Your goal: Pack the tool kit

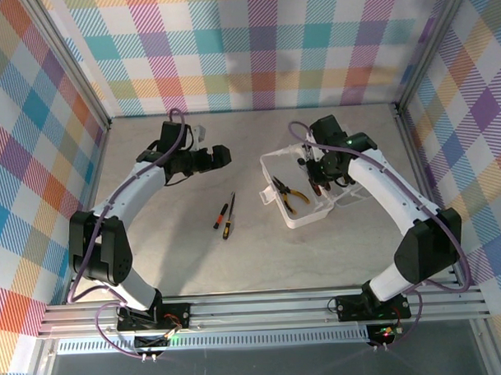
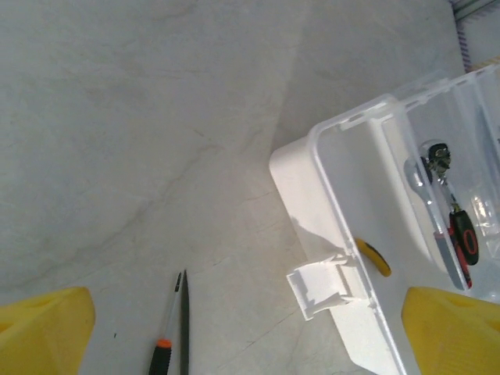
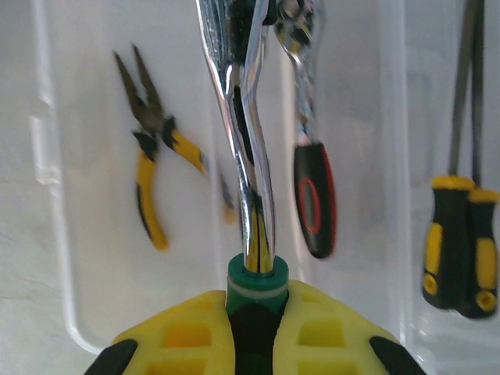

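Translucent white box [image 1: 271, 177], lid open, on the surface. Lying flat inside: yellow-handled pliers [image 1: 286, 194] and a red-and-black-handled ratchet [image 3: 314, 195]. A green-collared chrome tool [image 3: 248, 148] stands upright above the interior. Orange-handled screwdriver [image 1: 219, 219] and black screwdriver [image 1: 229, 219] lie side by side outside, left of the box.

The box [image 2: 301, 201] is translucent plastic, the tool [image 3: 250, 180] glossy metal.

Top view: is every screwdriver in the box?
No, an orange-handled screwdriver and a black screwdriver lie on the table, left of the box.
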You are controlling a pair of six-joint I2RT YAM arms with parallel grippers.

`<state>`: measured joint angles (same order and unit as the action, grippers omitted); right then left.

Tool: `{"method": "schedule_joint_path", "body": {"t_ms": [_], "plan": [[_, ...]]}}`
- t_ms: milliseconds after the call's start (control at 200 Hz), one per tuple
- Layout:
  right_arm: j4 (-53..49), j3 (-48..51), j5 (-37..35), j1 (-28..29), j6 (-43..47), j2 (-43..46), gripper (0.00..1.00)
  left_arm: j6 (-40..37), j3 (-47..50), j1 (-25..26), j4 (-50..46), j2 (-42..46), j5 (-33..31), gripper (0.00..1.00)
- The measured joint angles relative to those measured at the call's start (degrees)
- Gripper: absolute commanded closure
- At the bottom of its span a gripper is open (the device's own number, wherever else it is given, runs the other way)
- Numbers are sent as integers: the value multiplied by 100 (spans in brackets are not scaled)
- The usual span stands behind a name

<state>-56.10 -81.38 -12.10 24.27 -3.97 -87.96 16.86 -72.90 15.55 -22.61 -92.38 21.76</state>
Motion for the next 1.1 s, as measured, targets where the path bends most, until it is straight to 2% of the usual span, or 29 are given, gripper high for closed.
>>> {"method": "schedule_joint_path", "body": {"t_ms": [245, 670, 835, 1100], "plan": [[-645, -313, -544, -109, 197, -514, 100, -2, 114, 0, 2, 2, 2, 0], [-970, -1019, -793, -114, 210, -1261, 100, -2, 219, 0, 31, 13, 24, 0], [-1056, -1176, -901, -114, 186, -1456, 97, -2, 238, 0, 28, 20, 76, 0], [-1226, -1362, -1154, -114, 9, -1856, 99, -2, 238, -7, 28, 22, 129, 0]]}}
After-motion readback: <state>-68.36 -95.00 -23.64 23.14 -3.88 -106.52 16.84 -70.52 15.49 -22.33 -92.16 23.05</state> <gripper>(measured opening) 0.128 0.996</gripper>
